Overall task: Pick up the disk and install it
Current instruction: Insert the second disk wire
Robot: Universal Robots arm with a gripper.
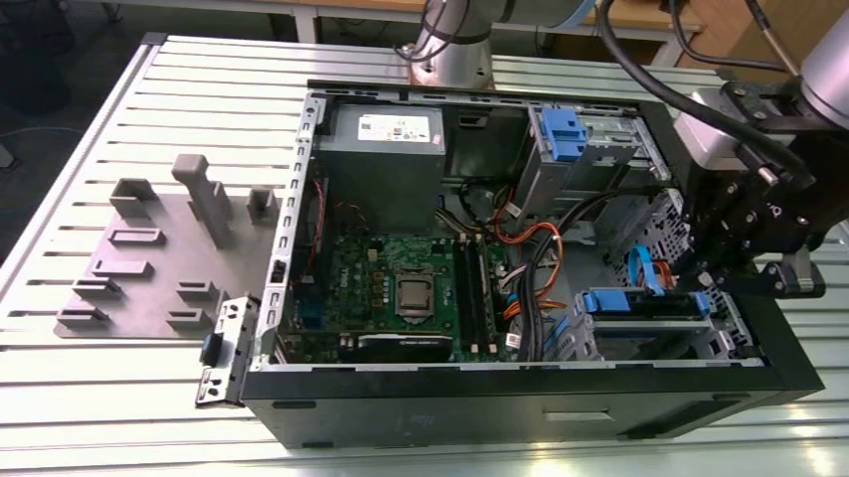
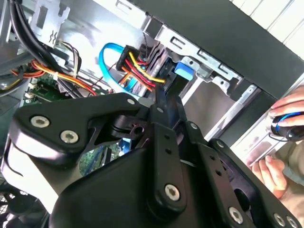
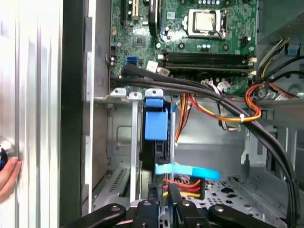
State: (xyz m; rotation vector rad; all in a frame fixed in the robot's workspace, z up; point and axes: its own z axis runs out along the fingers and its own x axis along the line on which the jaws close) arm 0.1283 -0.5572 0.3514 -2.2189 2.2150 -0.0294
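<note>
Exterior view: the gripper point(image 1: 717, 283) sits low right, at the disk point(image 1: 646, 303) in its bay inside the computer case point(image 1: 531, 397). Whether the jaws are open or closed, I cannot tell.

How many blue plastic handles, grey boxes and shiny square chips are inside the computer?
Blue plastic handles: 2, one on the disk, one blue tab
Grey box with a white sticker: 1
Shiny square chip: 1
Total: 4
</note>
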